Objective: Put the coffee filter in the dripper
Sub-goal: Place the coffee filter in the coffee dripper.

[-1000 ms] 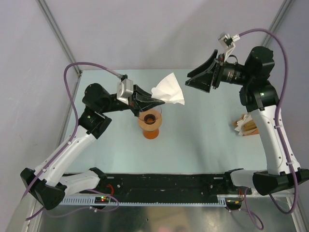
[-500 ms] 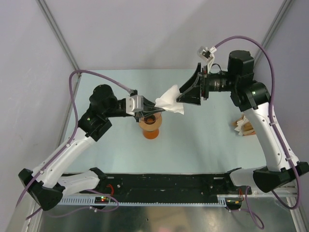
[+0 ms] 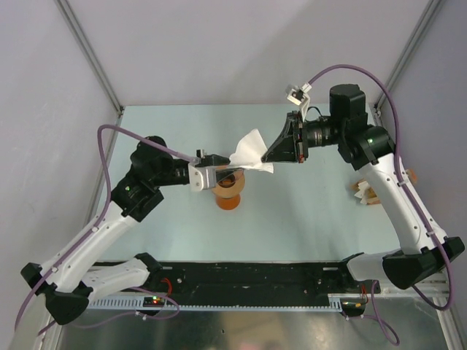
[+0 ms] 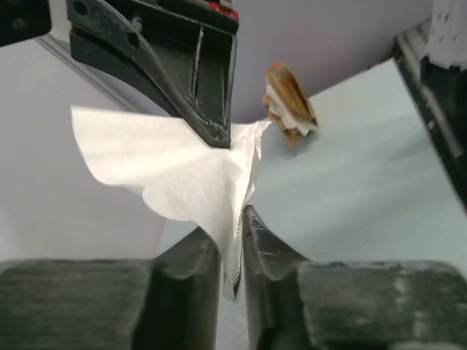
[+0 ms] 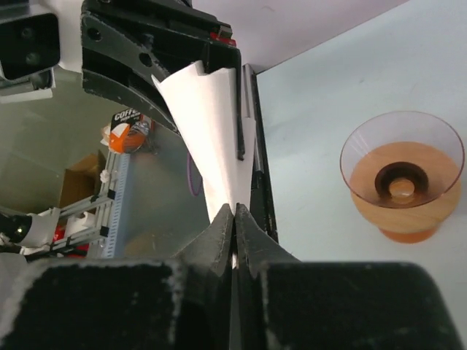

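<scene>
The coffee filter [image 3: 250,152] is a white paper fan held in the air between both arms, just above and right of the dripper [image 3: 228,186]. The dripper is a clear funnel on an orange base, standing upright on the table. My left gripper [image 3: 228,165] is just opening at the filter's lower left corner; in the left wrist view the paper [image 4: 175,168] runs between its fingers [image 4: 232,244]. My right gripper [image 3: 265,157] is shut on the filter's right edge. In the right wrist view it [image 5: 233,213] pinches the paper [image 5: 211,131], and the dripper [image 5: 401,175] stands to the right.
A tan-and-white stack of paper fans [image 3: 367,191] lies at the table's right edge, and appears in the left wrist view [image 4: 288,106] beyond the filter. Metal frame posts [image 3: 91,55] rise at the back corners. The black base rail [image 3: 255,273] runs along the near edge.
My right gripper has swung left to the filter and closed on its right edge. My left arm has dipped a little and turned, keeping the filter over the dripper.
</scene>
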Action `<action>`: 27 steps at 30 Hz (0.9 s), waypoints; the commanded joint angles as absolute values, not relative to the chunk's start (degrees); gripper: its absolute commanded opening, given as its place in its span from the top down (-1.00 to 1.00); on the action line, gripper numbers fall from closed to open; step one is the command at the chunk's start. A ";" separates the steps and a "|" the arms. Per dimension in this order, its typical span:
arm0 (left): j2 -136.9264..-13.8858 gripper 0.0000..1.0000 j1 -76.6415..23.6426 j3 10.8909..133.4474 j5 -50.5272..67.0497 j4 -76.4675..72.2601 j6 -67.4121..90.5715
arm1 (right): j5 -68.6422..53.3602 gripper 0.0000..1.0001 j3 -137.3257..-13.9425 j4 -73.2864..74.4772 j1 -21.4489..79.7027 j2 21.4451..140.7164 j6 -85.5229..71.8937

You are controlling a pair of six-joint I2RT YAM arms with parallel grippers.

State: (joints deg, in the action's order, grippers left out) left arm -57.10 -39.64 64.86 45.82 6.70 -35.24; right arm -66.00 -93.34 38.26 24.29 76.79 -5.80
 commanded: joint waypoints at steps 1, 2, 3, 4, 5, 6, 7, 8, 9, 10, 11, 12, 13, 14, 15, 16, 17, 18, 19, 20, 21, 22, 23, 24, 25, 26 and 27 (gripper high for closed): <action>-55.09 0.32 -40.21 64.21 42.16 6.80 -39.01 | -66.61 0.97 -94.30 36.37 23.89 75.62 -3.57; -54.70 0.04 -40.23 64.01 40.59 7.36 -38.97 | -66.22 0.98 -94.39 36.20 23.59 75.34 -2.80; -53.98 -0.15 -40.24 63.60 39.24 7.68 -38.38 | -65.59 0.99 -94.44 35.85 23.35 75.11 -2.10; -53.23 -0.31 -40.25 63.31 37.11 8.19 -37.78 | -64.74 1.00 -94.46 35.46 22.97 74.69 -1.18; -52.06 -0.41 -40.03 62.64 35.47 8.66 -36.38 | -63.97 1.00 -94.52 34.87 22.65 74.35 -0.72; -51.08 -0.48 -39.53 61.99 33.95 9.12 -34.85 | -63.14 1.00 -94.45 34.35 22.18 73.87 0.47; -49.66 -0.51 -38.35 61.19 33.19 9.40 -31.97 | -62.55 1.00 -94.38 33.96 21.77 73.41 2.26; -48.34 -0.53 -36.84 60.65 33.12 9.49 -26.79 | -61.69 1.00 -94.12 33.73 21.52 72.70 3.77; -47.51 -0.54 -34.15 60.38 33.79 9.53 -21.83 | -61.12 1.00 -93.51 33.43 21.39 71.72 6.10; -46.96 -0.54 -31.84 60.34 34.73 9.47 -15.62 | -60.36 1.00 -92.90 33.19 21.29 70.84 7.97; -46.73 -0.53 -28.53 60.71 36.35 9.39 -10.40 | -59.84 1.00 -91.63 32.46 21.37 69.61 10.49; -46.83 -0.53 -26.09 61.16 37.78 9.27 -4.41 | -59.32 1.00 -90.37 31.70 21.41 68.60 12.45; -47.15 -0.52 -23.50 62.05 39.01 9.16 -0.23 | -59.02 1.00 -88.65 30.40 21.60 67.08 15.10; -47.65 -0.52 -21.73 62.84 39.85 8.67 4.06 | -58.51 1.00 -86.95 29.17 21.74 65.71 17.04; -48.17 -0.51 -20.22 63.76 40.63 7.54 7.04 | -58.13 1.00 -84.74 26.93 21.99 64.01 18.89; -48.83 -0.51 -19.21 64.62 41.14 6.41 10.29 | -57.85 1.00 -82.89 25.24 22.24 62.72 20.48; -49.46 -0.51 -18.66 65.18 41.80 4.74 12.66 | -57.66 1.00 -80.91 23.48 22.77 61.33 22.81; -50.57 -0.50 -18.43 66.03 42.43 3.47 15.51 | -57.13 1.00 -79.56 22.33 23.38 60.15 24.72; -51.52 -0.49 -18.35 66.68 43.67 1.91 18.13 | -56.65 1.00 -78.23 21.23 24.17 59.21 26.91; -52.96 -0.49 -18.32 67.48 44.82 0.25 21.24 | -56.01 1.00 -77.00 20.06 24.83 58.48 29.01; -54.47 -0.48 -18.30 68.15 46.45 -1.32 24.33 | -55.34 1.00 -76.12 19.26 25.55 57.67 30.63; -55.58 -0.47 -18.60 68.88 47.97 -2.46 26.36 | -54.78 1.00 -75.28 18.55 26.18 57.05 32.50; -56.62 -0.47 -18.92 69.38 49.65 -3.30 27.55 | -54.02 1.00 -74.69 17.80 26.85 56.39 33.74; -57.27 -0.46 -19.61 69.89 50.75 -3.71 28.10 | -53.47 1.00 -74.04 16.90 27.35 55.88 34.93; -57.90 -0.46 -20.22 70.19 51.87 -3.88 28.20 | -52.92 1.00 -73.63 16.36 27.91 55.49 35.92; -58.31 -0.46 -21.10 70.21 53.05 -4.00 28.25 | -52.43 1.00 -73.38 16.05 28.42 55.12 37.03; -58.73 -0.46 -21.80 70.13 53.86 -4.07 28.19 | -51.92 1.00 -73.29 15.89 28.93 54.90 37.81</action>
State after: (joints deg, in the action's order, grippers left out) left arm -57.82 -19.51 67.92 46.89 0.08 21.26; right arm -55.33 -74.06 21.63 27.20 56.51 30.09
